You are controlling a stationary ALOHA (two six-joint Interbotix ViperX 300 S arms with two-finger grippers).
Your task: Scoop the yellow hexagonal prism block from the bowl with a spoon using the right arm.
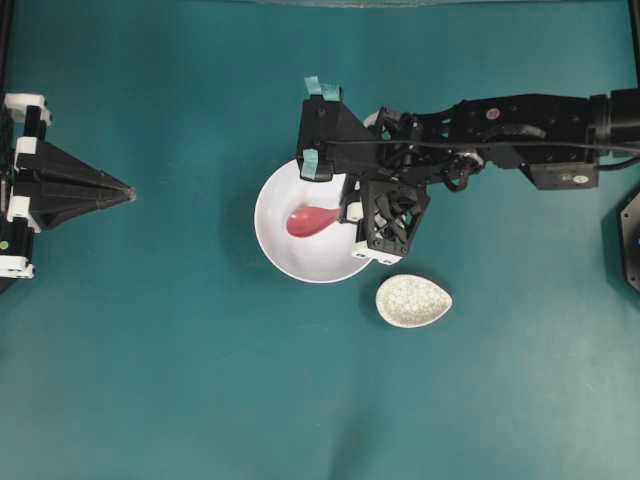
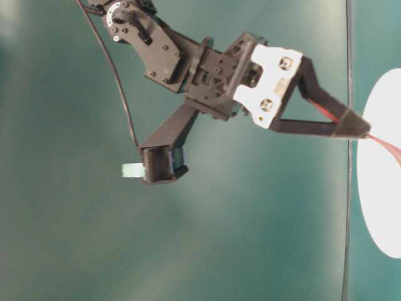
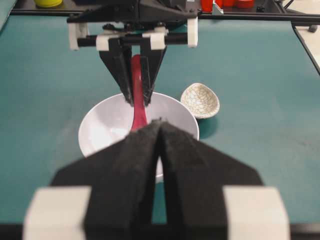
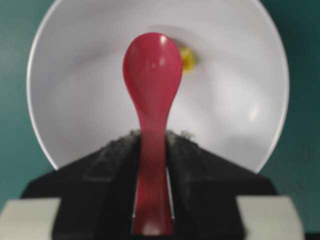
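The yellow block (image 4: 186,59) lies inside the white bowl (image 4: 240,115), on its floor, mostly hidden behind the right edge of the spoon's scoop in the right wrist view; whether the two touch cannot be told. The pink-red spoon (image 4: 151,80) reaches out over the bowl's middle with its scoop above the white floor and its handle running back between the jaws of the right gripper (image 4: 151,145), which are closed on it from both sides. In the overhead view that gripper (image 1: 352,212) sits over the bowl's right edge, and its black arm (image 1: 520,130) stretches away to the right side of the green tabletop (image 1: 180,380). A small speckled dish (image 1: 413,300) stands on the tabletop just beside the bowl, to its lower right in the overhead view, and apart from it. The left gripper (image 1: 128,192) hangs well off to the left, pointing toward the bowl, its jaws pressed together with nothing between them.
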